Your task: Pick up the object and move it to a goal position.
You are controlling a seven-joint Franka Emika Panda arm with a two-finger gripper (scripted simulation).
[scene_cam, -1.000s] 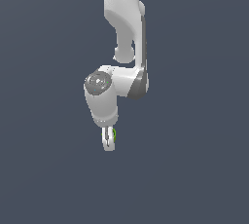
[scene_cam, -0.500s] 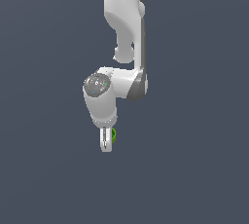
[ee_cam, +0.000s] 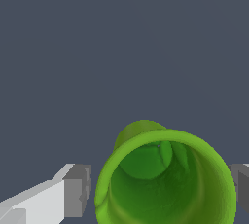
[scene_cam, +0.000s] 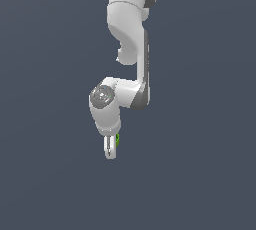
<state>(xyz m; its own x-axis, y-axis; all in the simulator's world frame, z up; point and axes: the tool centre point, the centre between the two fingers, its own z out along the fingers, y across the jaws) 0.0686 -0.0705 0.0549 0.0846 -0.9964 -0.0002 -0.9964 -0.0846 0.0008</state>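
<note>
The object is a bright green hollow cup [ee_cam: 165, 179]. In the wrist view I look straight into its open mouth, with one grey finger pad [ee_cam: 78, 189] on one side of its wall and another pad [ee_cam: 241, 184] on the other. My gripper [ee_cam: 163, 191] is open around it. In the exterior view the white arm hangs down and only a green sliver of the object [scene_cam: 117, 140] shows beside the white fingers of the gripper [scene_cam: 110, 150], which point downward.
A plain dark grey surface [scene_cam: 200, 174] fills the background in both views. No other items or edges show.
The arm and the green cup have shifted very slightly down in the exterior view; the gripper has not closed.
</note>
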